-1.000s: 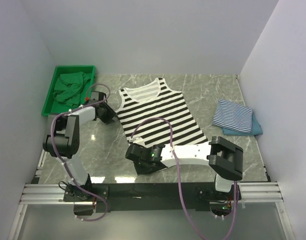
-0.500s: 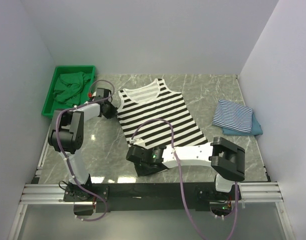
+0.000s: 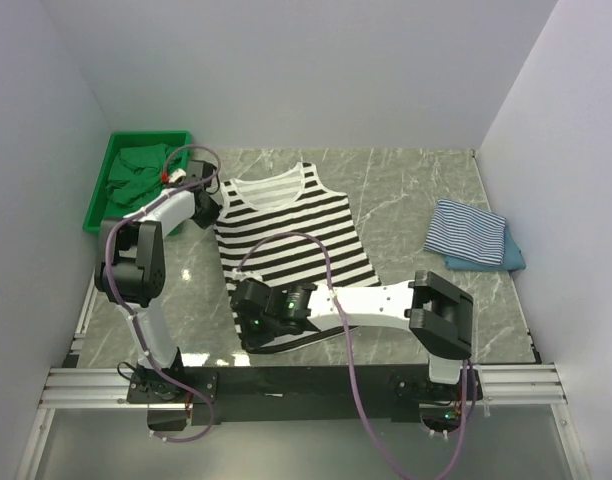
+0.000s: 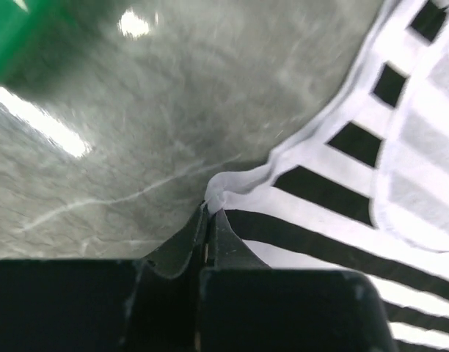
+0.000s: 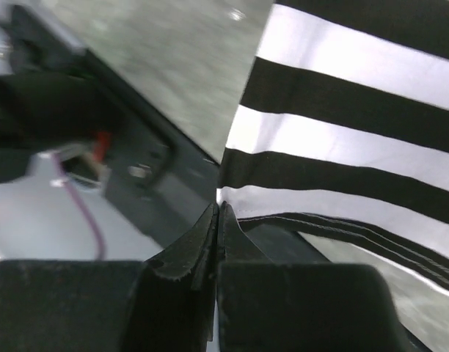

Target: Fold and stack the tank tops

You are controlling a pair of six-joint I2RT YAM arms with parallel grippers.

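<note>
The black-and-white striped tank top [image 3: 286, 235] lay flat on the counter [image 3: 406, 190], with the left end effector [image 4: 210, 209] pinching its shoulder edge and the right end effector [image 5: 217, 209] pinching the hem corner on the same side, apparently so that side could be folded over.

Light: bright, even, from overhead; plain white walls [image 3: 286, 80] evenly lit.
Glare: white streaks on the glossy grey marble tabletop [image 4: 136, 88] in the left wrist view; fainter sheen near its left edge from above.
Shadows: soft, short.
Blur: left wrist view smeared; green plastic bin [image 4: 8, 33] a blur.
Focus: left fingers [image 4: 182, 249] and right fingers [image 5: 186, 249] dark, soft; wide black-and-white striped tank top [image 5: 356, 139] fairly crisp.
</note>
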